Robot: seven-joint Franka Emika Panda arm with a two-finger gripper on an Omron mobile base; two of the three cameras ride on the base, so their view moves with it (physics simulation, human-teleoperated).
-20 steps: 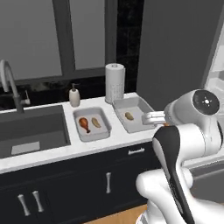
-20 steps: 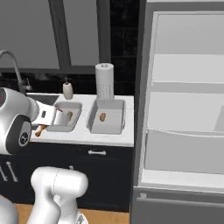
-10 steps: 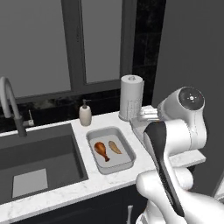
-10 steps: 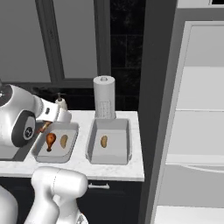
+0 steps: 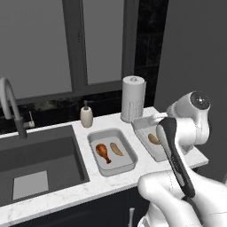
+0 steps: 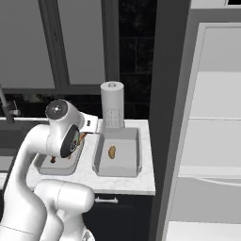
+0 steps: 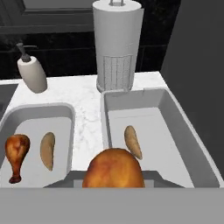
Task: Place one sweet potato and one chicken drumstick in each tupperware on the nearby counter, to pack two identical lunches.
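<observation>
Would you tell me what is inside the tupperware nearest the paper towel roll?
The right tupperware holds one sweet potato lying on its floor. Its near edge is hidden by the gripper in the hand view.

counter [image 7: 87, 94] — white marble-look, smooth | tupperware [image 7: 183, 127] — matt grey plastic | drumstick [image 7: 113, 168] — glossy browned skin

White marble-look counter [image 5: 91, 188] over black cabinets, running across mid-frame in the left base view. Set into its left part: dark sink basin [image 5: 37, 162] with curved faucet [image 5: 11, 106]. Resting directly on top, centre to right: soap dispenser [image 5: 86, 116], paper towel roll [image 5: 133, 98], left tupperware [image 5: 111, 151], right tupperware [image 7: 183, 131] side by side, just apart.
</observation>
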